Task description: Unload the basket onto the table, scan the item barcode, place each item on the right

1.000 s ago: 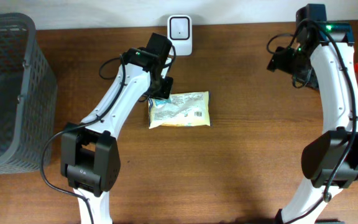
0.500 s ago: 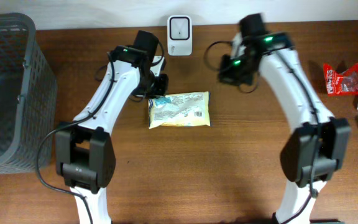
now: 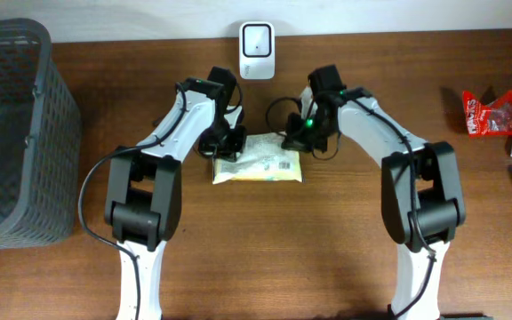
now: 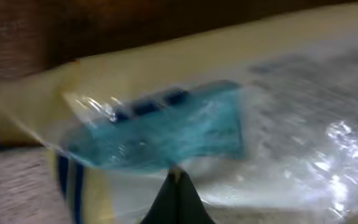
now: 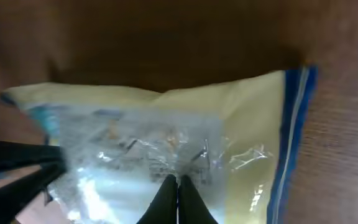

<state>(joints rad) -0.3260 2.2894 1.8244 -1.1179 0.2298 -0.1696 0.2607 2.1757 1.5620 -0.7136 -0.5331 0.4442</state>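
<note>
- The packet (image 3: 258, 158) is pale yellow with shiny clear film. It lies flat on the brown bench (image 3: 327, 258), about in the middle between the two arms.
- It is in front of the white scanner (image 3: 257, 39), which stands at the back edge of the bench; the two do not touch.
- A small barcode (image 3: 283, 164) shows on the upper face of the packet, toward its right end.
- The left arm (image 3: 185, 111) reaches down to the back left corner of the packet.
- The left fingers (image 4: 178, 190) are pressed fully together. Their tips rest on the film just below a blue printed patch (image 4: 166, 134).
- The right arm (image 3: 367, 111) reaches down to the back right corner of the packet.
- The right fingers (image 5: 176, 198) are also closed tight, with the tips together on the film. A blue stripe (image 5: 294, 137) runs along the packet's edge to one side of them.
- I cannot tell if either pair pinches some film between the tips or only touches the surface. The wrist views are blurred.
- A dark grey basket (image 3: 60, 116) stands at the left end of the bench, well apart from the packet.
- A red snack pack (image 3: 489, 112) and some other small packs lie at the far right edge.
</note>
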